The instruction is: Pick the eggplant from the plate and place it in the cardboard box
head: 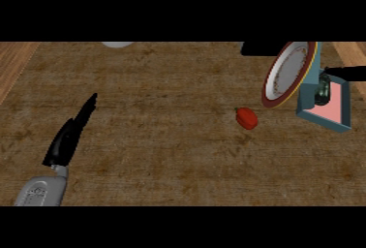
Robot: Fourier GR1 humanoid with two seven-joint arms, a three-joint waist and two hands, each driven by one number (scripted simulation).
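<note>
The small red eggplant (pixel 247 118) lies on the wooden desk (pixel 157 97) beside the tilted red-rimmed white plate (pixel 286 72), unboxed; the left hand (pixel 68 138) rests, fingers straight.

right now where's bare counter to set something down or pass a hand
Bare counter spans the middle, between the left hand and the red item, and along the near edge. The right side is crowded: plate and blue-walled box sit together.

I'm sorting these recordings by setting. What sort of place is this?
Probably a kitchen counter: a brown wood-grain worktop carrying a round plate with a dark red rim, a small red food item lying off the plate, and a blue-walled box with a pink inside. The robot's left hand rests open at lower left.
</note>
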